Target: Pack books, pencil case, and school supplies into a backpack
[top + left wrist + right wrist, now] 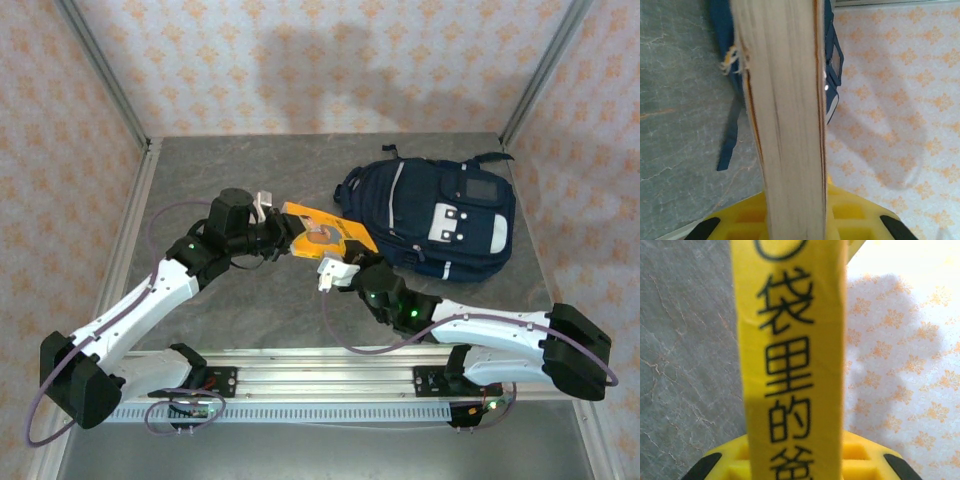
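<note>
The large orange-yellow softcover book (318, 232) hangs in the air just left of the big navy-blue fabric backpack (440, 215), which lies on the grey tabletop (240, 170). The left pincer (270, 224) is clamped on its page edge. The right pincer (335, 266) straddles the spine (gripping or slack, I cannot tell). This book isn't packed yet, and what's inside the backpack is hidden.

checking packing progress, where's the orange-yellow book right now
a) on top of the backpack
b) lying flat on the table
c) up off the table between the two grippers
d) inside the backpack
c: the orange-yellow book hangs tilted between the left gripper and the right gripper, next to the backpack, not in it.
</note>
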You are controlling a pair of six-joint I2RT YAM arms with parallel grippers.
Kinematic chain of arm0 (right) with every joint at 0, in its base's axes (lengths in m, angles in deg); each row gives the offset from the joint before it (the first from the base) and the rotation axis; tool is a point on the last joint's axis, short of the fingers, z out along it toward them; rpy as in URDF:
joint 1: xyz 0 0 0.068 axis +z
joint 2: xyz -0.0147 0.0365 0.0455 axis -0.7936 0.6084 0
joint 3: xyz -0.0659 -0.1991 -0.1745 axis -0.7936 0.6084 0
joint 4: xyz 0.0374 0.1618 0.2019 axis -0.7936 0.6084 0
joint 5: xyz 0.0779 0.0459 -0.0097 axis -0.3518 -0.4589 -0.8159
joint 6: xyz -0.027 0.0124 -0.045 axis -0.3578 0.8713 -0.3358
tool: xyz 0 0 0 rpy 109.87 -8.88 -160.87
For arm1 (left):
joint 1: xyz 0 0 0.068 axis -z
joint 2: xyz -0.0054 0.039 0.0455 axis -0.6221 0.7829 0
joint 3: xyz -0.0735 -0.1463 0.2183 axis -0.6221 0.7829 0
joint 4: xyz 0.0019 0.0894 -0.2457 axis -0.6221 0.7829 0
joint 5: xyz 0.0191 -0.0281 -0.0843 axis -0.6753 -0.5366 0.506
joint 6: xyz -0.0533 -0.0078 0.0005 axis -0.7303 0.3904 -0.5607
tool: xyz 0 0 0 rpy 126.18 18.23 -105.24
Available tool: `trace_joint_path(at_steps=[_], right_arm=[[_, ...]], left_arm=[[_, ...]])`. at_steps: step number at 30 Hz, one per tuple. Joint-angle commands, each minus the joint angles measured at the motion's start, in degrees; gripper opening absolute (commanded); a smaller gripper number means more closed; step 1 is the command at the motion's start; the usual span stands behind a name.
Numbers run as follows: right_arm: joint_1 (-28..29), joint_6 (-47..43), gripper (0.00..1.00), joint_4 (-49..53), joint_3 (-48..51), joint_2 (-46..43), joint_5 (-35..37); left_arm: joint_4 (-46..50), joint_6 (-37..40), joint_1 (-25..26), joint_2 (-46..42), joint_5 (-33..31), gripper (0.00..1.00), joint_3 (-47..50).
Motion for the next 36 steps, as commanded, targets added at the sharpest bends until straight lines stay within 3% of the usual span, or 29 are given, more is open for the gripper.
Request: trace_joint_path(at_steps=[1, 3, 11, 15, 17, 19, 21, 23, 27, 30, 33, 36], right_arm=[[0.6, 3.0, 0.41, -0.5, -1.2, -2.2, -0.9], [0.6, 6.5, 0.53, 3.1, -1.3, -3.9, -4.8], [0.6, 20.3, 0.65, 13.6, -2.2, -12.3, -21.5], [-0.4, 31.7, 0.66, 14.2, -4.6, -12.9, -19.5], [-1.9, 40.9, 0.69, 15.7, -7.3, -12.7, -13.5], [-5.6, 53.2, 0.69, 23.7, -13.3, -11.4, -6.8], [-11.4, 61.4, 0.7, 37.9, -21.6, -7.8, -6.7], [-14.8, 63.4, 0.7, 44.1, -25.8, -3.8, -3.9], [-19.3, 65.1, 0.6, 42.8, -27.9, 1.2, -3.7], [-25.6, 73.9, 0.58, 47.5, -33.2, 7.1, -7.9], [-31.9, 80.4, 0.67, 58.8, -44.2, 17.1, -11.9], [-35.2, 83.8, 0.74, 66.2, -52.7, 26.6, -10.6]], left_arm=[[-0.8, 5.3, 0.1, -2.1, -3.1, 0.0, -0.5], [2.4, 8.9, -0.3, -4.3, -6.9, 0.0, -1.2], [13.2, 20.5, -2.6, -12.1, -20.2, 0.0, -2.5], [14.7, 25.1, -3.5, -13.0, -20.1, 0.0, -2.0], [16.0, 27.7, -3.6, -12.6, -20.3, 0.0, -2.0], [18.4, 29.5, -3.5, -11.5, -20.7, 0.0, -2.7], [19.0, 31.6, -3.6, -10.2, -18.4, 0.0, -2.8], [19.1, 32.1, -3.5, -9.5, -17.3, 0.0, -2.4], [17.3, 32.3, -3.4, -9.0, -14.4, 0.0, -0.5], [16.5, 32.5, -3.3, -8.8, -13.2, 0.0, 0.6], [16.6, 33.3, -3.3, -8.5, -12.5, 0.0, 1.0], [16.6, 33.9, -3.3, -8.4, -11.9, 0.0, 1.2]])
